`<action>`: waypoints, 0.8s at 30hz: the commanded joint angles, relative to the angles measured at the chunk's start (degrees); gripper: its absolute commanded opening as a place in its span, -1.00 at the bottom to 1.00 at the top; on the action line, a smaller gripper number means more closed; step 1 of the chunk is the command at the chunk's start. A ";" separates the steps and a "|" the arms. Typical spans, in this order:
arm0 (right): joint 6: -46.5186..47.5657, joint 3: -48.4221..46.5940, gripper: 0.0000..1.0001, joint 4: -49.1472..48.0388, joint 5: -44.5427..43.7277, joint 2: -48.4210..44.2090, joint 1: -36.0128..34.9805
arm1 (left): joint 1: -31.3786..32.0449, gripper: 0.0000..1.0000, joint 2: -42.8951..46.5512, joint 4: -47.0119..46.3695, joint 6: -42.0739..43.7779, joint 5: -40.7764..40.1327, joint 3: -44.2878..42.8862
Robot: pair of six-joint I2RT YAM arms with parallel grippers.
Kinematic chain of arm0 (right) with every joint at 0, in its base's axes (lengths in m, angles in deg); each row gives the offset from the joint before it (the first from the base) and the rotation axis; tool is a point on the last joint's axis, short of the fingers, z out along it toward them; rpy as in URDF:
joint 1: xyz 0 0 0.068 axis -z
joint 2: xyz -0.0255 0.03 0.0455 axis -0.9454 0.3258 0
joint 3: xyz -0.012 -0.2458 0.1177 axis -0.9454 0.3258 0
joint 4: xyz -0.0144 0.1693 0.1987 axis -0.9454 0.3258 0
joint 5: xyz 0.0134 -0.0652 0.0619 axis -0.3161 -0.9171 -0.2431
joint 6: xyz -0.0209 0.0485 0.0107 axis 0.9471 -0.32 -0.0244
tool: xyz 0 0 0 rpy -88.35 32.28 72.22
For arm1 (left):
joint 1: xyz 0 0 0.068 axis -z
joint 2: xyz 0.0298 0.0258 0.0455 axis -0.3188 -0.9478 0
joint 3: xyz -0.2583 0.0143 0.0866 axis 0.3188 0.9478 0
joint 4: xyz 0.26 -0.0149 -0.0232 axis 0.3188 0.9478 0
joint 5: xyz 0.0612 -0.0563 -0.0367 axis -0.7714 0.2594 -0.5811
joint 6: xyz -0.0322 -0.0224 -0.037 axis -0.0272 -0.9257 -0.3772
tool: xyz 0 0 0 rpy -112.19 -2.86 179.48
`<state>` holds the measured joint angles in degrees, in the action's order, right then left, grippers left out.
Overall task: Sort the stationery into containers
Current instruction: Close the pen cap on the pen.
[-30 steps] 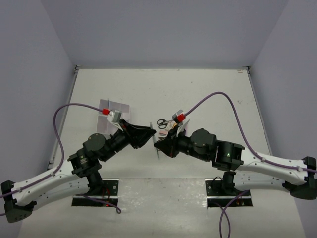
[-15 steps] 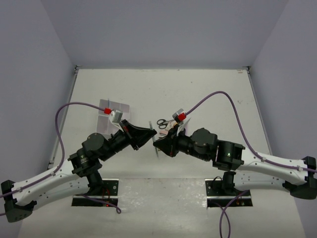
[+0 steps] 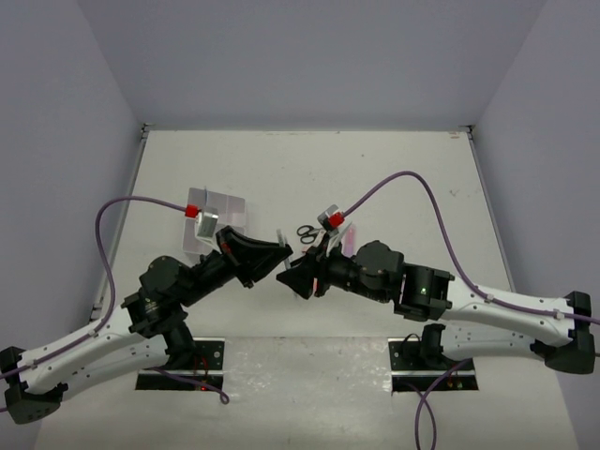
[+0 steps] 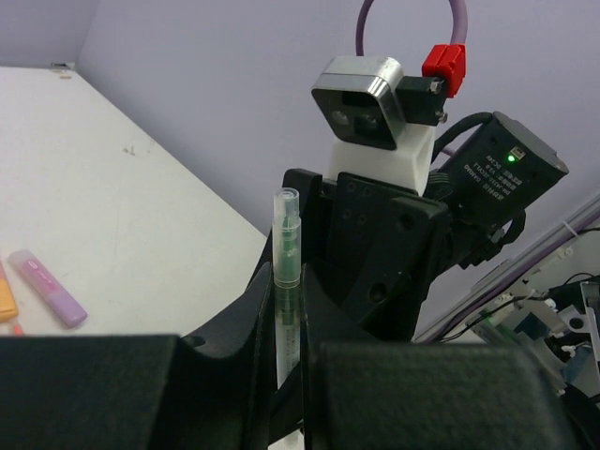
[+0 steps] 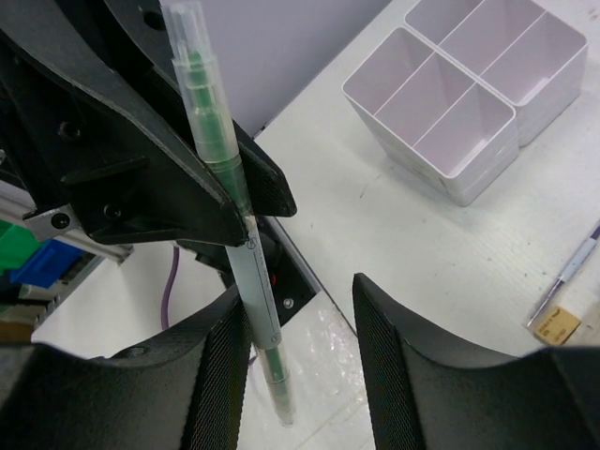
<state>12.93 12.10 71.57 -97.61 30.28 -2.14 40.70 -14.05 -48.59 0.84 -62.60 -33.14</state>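
Note:
My left gripper (image 3: 279,253) is shut on a thin grey pen with green ends and clear caps (image 4: 285,272), held off the table between its fingers (image 4: 323,319). My right gripper (image 3: 300,272) faces it tip to tip and is open. In the right wrist view the pen (image 5: 234,234) runs down just beside my right gripper's (image 5: 300,319) left finger, with the other finger well apart. The clear organiser box (image 5: 469,103) stands on the table beyond; in the top view it (image 3: 217,220) is behind my left wrist. Black-handled scissors (image 3: 307,232) lie behind my right wrist.
A lilac bar (image 4: 47,286) and an orange marker (image 4: 5,305) lie on the table at the left of the left wrist view. Another thin pen (image 5: 572,272) and a tan eraser (image 5: 553,323) lie at the right edge of the right wrist view.

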 commanded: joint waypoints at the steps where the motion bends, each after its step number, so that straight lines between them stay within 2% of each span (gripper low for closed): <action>1: -0.23 -2.28 -0.14 -2.64 1.23 1.78 0.00 | 0.04 -1.00 0.25 -4.61 1.65 3.03 0.04; 2: -0.22 -2.71 -0.24 -2.98 1.40 1.96 0.08 | 0.04 -1.00 0.16 -4.61 1.64 3.11 0.05; 4: 0.08 -3.58 -0.85 -2.94 1.49 2.71 0.04 | 0.04 -1.00 0.03 -4.52 1.56 2.89 0.40; 5: 0.15 -3.98 -1.00 -2.86 1.52 2.98 0.05 | 0.04 -1.00 0.07 -4.21 1.53 2.40 0.52; 8: 0.38 -4.37 -1.00 -3.07 2.10 3.00 0.00 | 0.04 -0.96 0.25 -2.25 1.47 0.56 0.31; 11: 0.12 -3.75 -1.00 -3.65 2.19 2.74 0.08 | 0.04 -0.62 0.43 -0.96 1.99 -1.72 -0.22; 12: -0.11 -3.29 -1.00 -3.92 2.11 2.59 0.08 | 0.04 -0.28 0.43 -0.30 2.23 -2.19 -0.61; 14: -0.22 -2.59 -1.00 -3.98 1.87 2.26 0.08 | 0.04 0.17 0.35 0.09 2.66 -2.41 -0.98; 17: -0.35 -1.93 -1.00 -3.65 1.51 1.80 0.08 | 0.04 0.66 0.58 1.29 3.30 -3.24 -2.02; 20: -0.33 -1.67 -1.00 -3.12 1.47 1.69 0.01 | 0.04 0.85 1.40 3.02 4.34 -5.96 -3.78; 24: 0.08 -1.91 -1.00 -3.07 4.10 2.44 0.08 | 0.04 0.93 1.79 4.36 6.17 -11.27 -5.41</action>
<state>12.98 10.69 70.11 -95.03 33.09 -2.14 40.68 -13.24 -45.57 3.56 -67.49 -34.37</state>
